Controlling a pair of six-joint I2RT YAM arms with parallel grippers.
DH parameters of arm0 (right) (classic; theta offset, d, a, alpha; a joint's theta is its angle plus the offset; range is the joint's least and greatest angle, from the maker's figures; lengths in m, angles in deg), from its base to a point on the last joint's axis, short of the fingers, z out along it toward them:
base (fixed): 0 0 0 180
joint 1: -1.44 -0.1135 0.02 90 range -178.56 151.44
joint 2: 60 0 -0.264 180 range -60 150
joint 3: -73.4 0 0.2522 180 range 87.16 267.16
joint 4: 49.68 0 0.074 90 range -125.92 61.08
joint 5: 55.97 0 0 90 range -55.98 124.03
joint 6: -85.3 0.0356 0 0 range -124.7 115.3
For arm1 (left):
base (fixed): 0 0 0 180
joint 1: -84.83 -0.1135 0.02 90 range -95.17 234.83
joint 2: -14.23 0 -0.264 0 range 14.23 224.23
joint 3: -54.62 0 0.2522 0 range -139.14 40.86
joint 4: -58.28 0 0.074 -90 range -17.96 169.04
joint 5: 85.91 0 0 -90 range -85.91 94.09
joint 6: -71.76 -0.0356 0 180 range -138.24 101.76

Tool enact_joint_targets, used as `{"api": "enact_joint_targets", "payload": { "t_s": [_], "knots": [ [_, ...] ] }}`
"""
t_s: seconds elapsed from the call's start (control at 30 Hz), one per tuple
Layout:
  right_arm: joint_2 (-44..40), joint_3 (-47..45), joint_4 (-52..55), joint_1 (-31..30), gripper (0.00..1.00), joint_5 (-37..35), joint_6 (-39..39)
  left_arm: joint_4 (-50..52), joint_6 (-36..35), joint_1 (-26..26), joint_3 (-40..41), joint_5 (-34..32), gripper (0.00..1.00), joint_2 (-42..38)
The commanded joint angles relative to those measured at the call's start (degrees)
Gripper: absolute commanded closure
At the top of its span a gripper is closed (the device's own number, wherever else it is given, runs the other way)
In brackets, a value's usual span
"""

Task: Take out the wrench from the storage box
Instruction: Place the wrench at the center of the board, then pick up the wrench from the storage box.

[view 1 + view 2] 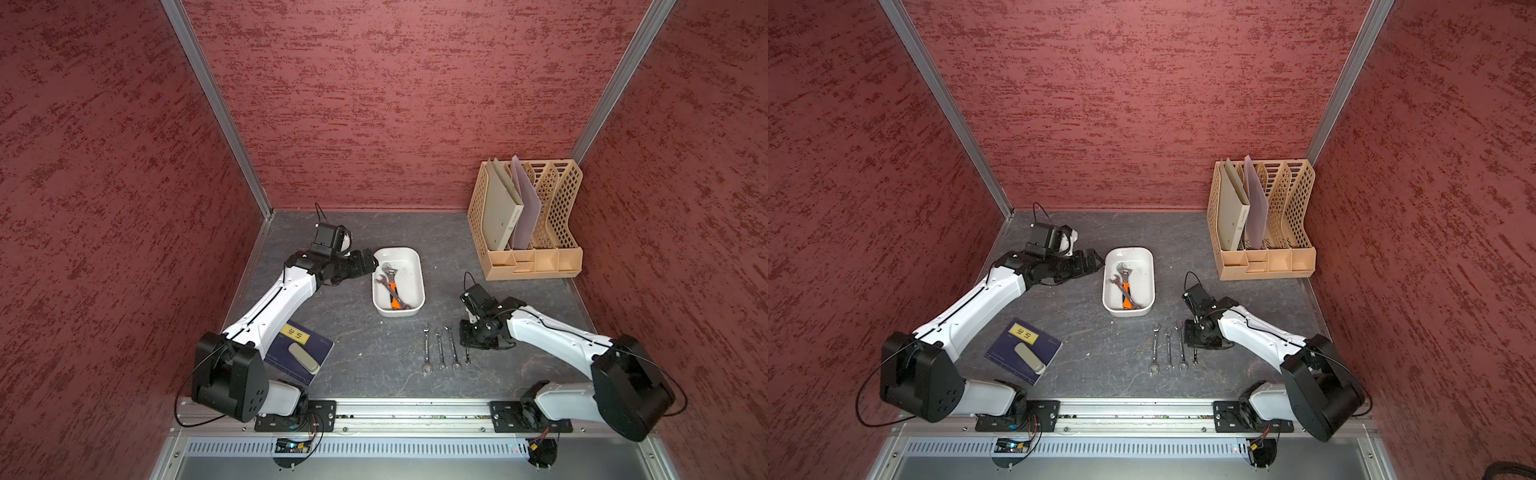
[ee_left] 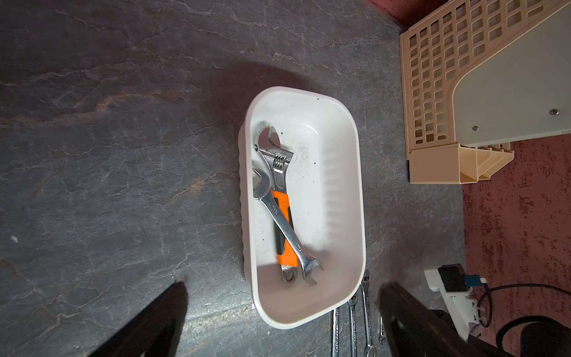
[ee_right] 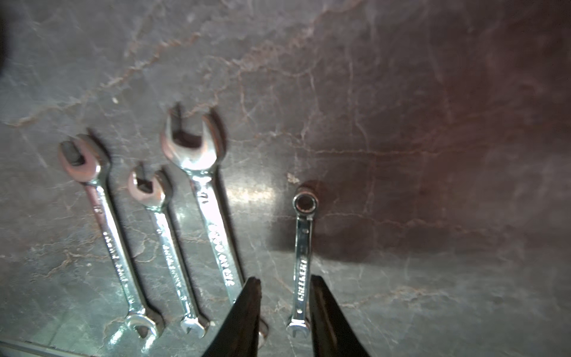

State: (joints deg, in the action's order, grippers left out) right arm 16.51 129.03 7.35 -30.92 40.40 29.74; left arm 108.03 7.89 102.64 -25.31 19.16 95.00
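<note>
The white storage box point(image 1: 417, 266) point(image 1: 1148, 266) point(image 2: 340, 191) stands mid-table. Inside it an orange-handled adjustable wrench point(image 2: 276, 157) point(image 1: 390, 275) lies under a plain steel wrench point(image 2: 279, 216). My left gripper point(image 1: 368, 262) point(image 2: 284, 284) is wide open and empty, at the box's left rim. My right gripper point(image 1: 468, 341) point(image 3: 284, 279) points down at the table, right of the box. Its jaws stand slightly apart. A small silver wrench point(image 3: 304, 247) point(image 1: 467, 356) lies flat on the table between them. Three more wrenches point(image 1: 439, 349) point(image 3: 167, 238) lie in a row to its left.
A beige lattice file rack point(image 1: 536, 220) with folders stands at the back right. A dark blue notebook point(image 1: 305, 340) with a grey case on it lies at the front left, partly under the left arm. Red walls close three sides.
</note>
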Motion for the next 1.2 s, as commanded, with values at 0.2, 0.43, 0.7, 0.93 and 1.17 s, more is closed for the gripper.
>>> {"api": "enact_joint_targets", "payload": {
  "t_s": [0.2,0.43,0.7,0.93,1.17],
  "knots": [
    [3.19,12.43,3.29,-0.50,0.66,-1.64,-3.49,-0.14,0.52,-0.57,0.28,0.23,0.00,1.07],
    [9.96,22.04,2.84,-0.67,0.66,-0.21,-8.05,0.16,0.12,-1.28,-2.57,-0.22,0.00,4.11],
    [20.51,39.16,6.92,-2.97,0.66,0.73,-13.27,0.48,0.33,-2.68,-5.04,-0.21,0.00,6.85],
    [33.20,54.65,10.41,-5.59,0.66,1.93,-16.80,1.17,-0.58,-5.37,-4.65,0.78,0.00,7.53],
    [45.47,65.90,12.89,-8.51,0.52,1.09,-23.35,0.30,-0.75,-6.62,-4.40,2.56,0.00,8.30]
  ]
}}
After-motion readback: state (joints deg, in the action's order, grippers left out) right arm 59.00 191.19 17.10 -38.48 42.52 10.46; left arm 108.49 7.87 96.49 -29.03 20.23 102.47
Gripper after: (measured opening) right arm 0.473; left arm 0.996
